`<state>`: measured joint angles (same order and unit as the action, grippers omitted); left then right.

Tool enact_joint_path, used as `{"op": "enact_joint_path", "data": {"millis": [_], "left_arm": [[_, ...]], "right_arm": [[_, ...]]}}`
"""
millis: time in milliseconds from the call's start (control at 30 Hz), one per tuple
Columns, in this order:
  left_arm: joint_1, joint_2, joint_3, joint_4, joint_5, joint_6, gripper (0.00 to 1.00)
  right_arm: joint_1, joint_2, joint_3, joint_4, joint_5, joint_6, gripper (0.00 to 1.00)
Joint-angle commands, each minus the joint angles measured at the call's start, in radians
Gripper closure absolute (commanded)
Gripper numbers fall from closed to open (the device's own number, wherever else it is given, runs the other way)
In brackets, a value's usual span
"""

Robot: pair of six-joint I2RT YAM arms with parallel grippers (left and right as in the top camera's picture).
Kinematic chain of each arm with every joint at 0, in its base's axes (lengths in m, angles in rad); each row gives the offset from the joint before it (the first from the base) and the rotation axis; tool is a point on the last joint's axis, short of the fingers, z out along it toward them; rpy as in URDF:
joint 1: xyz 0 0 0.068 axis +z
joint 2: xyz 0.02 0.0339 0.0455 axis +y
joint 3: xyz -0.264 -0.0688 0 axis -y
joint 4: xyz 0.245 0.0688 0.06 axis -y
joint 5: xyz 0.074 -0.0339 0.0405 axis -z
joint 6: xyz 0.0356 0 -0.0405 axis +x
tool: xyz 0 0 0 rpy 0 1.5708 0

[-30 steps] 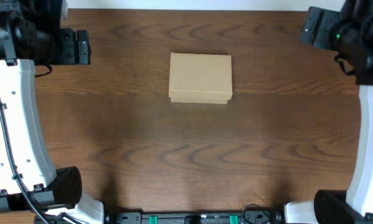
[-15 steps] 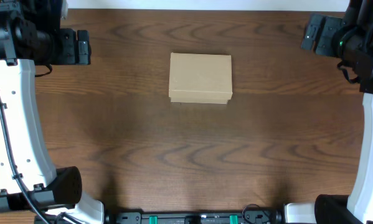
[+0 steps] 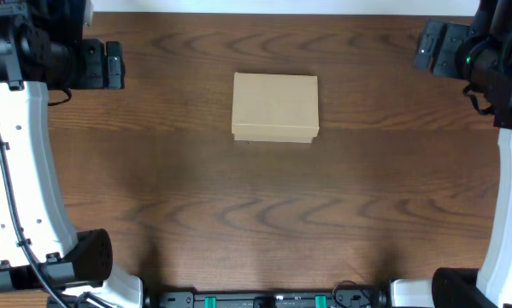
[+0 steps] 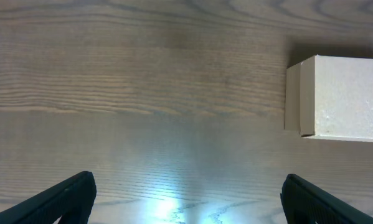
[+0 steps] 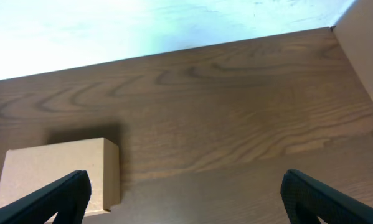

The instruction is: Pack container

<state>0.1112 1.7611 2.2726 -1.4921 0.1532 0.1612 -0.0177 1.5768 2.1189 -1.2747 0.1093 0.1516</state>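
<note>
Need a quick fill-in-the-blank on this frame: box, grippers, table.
1. The lid of the container is ___.
2. The left gripper and the right gripper both have their jaws ___.
3. The container sits on a ___ table.
4. The number of grippers touching the container is ___.
Missing words: closed; open; wooden; zero.

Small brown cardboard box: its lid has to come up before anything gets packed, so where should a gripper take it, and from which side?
Probably the lid's front lip on the closed small brown cardboard box, approached from the robot's near side. That long edge shows a seam and slight overhang; the flat top offers no hold.
</note>
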Motion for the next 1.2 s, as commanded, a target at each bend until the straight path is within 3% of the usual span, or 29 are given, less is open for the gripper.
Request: {"op": "enact_joint_path", "data": {"millis": [0,533,733,900,1167], "left_arm": [[0.0,-0.009,0.007,-0.003,0.0,-0.001,0.04],[0.0,-0.009,0.007,-0.003,0.0,-0.001,0.04],[0.0,-0.009,0.007,-0.003,0.0,-0.001,0.04],[0.0,-0.009,0.007,-0.003,0.0,-0.001,0.04],[0.0,-0.009,0.007,-0.003,0.0,-0.001,0.04]], "right_arm": [[-0.002,-0.006,0.003,-0.002,0.006,-0.011,0.01],[-0.001,-0.011,0.003,-0.058,0.005,-0.01,0.01],[0.0,-0.111,-0.053,0.013,-0.068,-0.01,0.01],[-0.001,-0.306,-0.278,0.185,-0.138,-0.003,0.01],[0.0,-0.69,-0.798,0.431,-0.144,0.027,0.01]]}}
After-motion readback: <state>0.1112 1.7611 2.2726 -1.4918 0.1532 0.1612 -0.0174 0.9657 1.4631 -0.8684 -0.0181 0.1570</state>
